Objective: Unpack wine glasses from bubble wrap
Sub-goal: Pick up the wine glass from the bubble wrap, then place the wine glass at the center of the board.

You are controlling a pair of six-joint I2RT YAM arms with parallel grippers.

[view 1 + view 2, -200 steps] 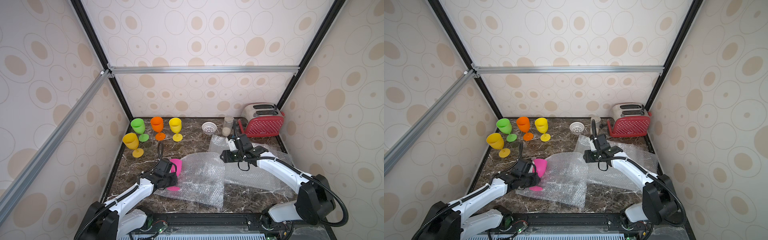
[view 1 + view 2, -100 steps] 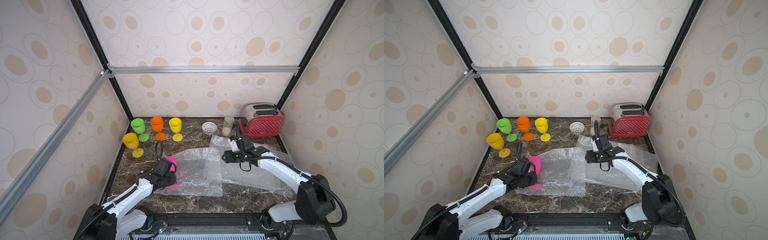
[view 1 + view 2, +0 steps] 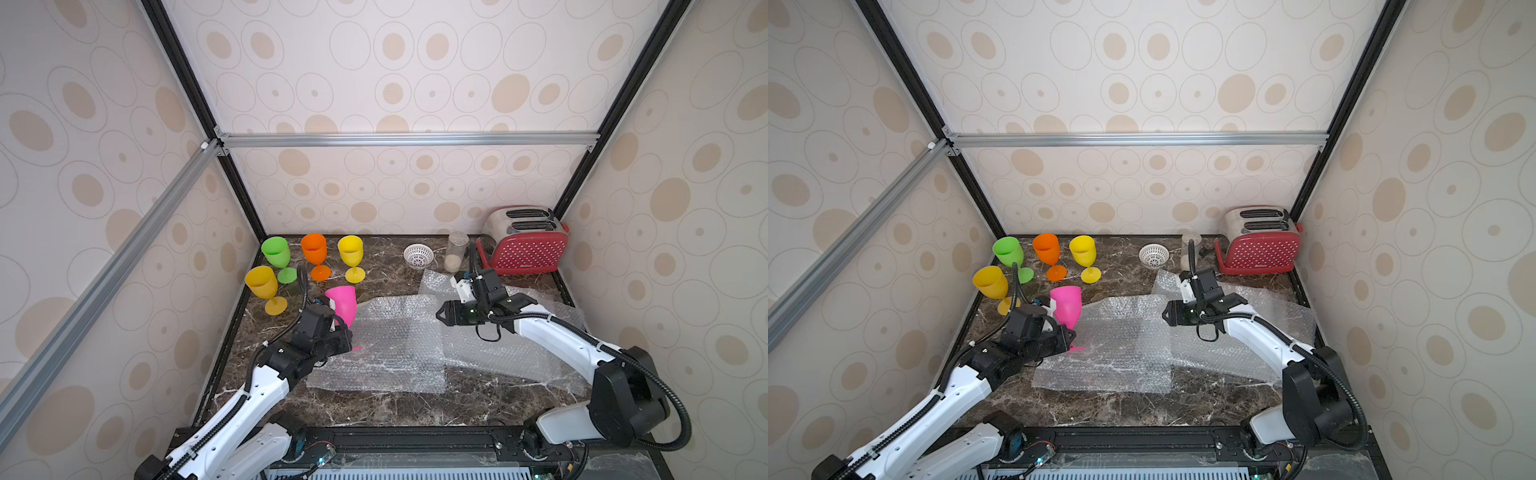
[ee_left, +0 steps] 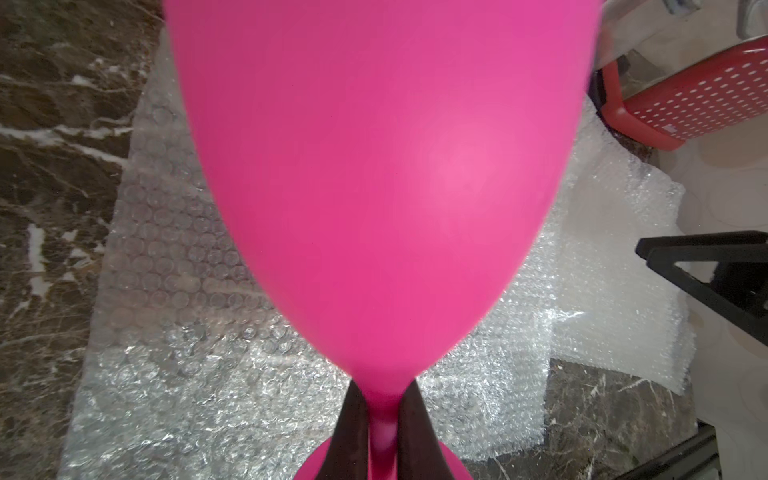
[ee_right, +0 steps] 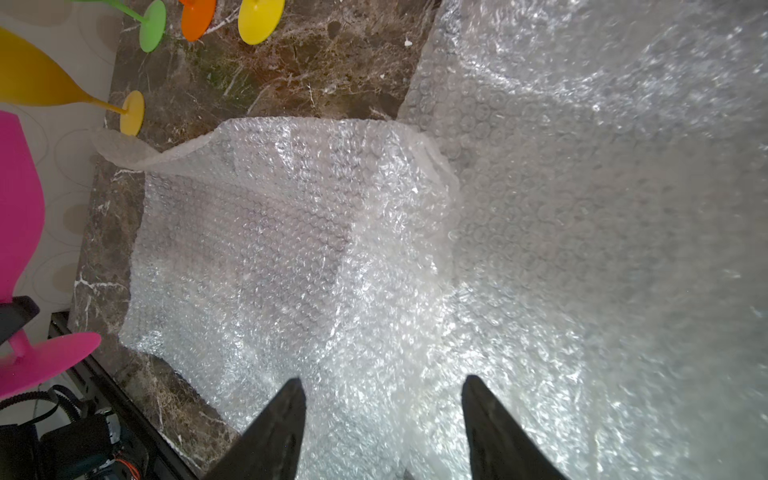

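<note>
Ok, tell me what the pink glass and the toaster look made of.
The pink glass: likely plastic, opaque, smooth, with a soft satin highlight. The toaster: red side with rows of pale dots, painted metal or plastic, unclear; silvery top looks like metal.

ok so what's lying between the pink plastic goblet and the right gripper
Only a flat clear bubble wrap sheet lies between the pink plastic goblet and the open right gripper. No other object sits in that stretch, as both top views show.

The pink stemmed plastic goblet [image 4: 374, 166] looks smooth with a soft sheen. The clear bubble wrap sheets [image 3: 399, 345] glisten, crinkled, on the polished brown veined-marble worktop [image 3: 478, 399].
</note>
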